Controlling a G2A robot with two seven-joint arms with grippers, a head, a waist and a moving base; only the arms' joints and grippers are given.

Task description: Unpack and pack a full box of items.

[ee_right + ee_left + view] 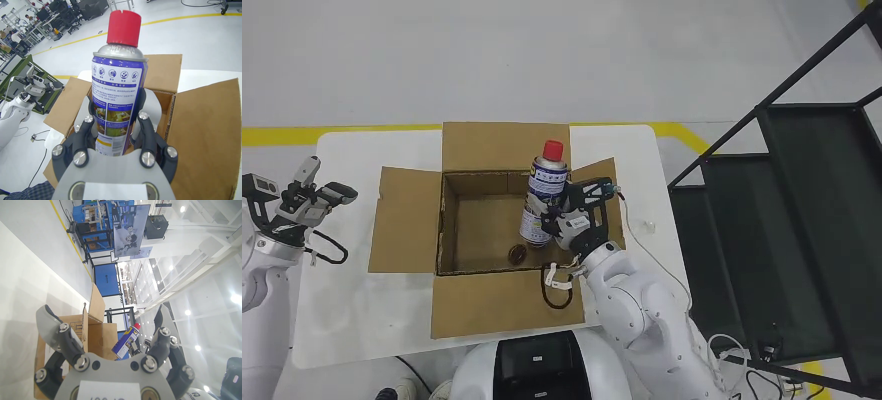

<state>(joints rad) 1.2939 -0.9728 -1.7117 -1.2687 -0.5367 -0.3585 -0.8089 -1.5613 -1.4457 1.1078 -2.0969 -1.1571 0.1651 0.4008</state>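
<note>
A blue spray can (545, 195) with a red cap is held above the right part of the open cardboard box (407, 220). My right gripper (564, 222) is shut on the can's lower body (115, 106), with one finger on each side. The can (126, 340) hangs tilted beyond the box (94, 330) in the left wrist view. A small dark round item (515, 254) lies on the box floor near the front wall. My left gripper (324, 190) is open and holds nothing, at the table's left edge, well clear of the box; its fingers (49, 323) stand wide apart.
The box's four flaps are folded outward on the white table (347, 310). A black metal stair frame (782, 200) stands to the right of the table. A thin white cable (642, 222) runs from my right gripper back along the arm.
</note>
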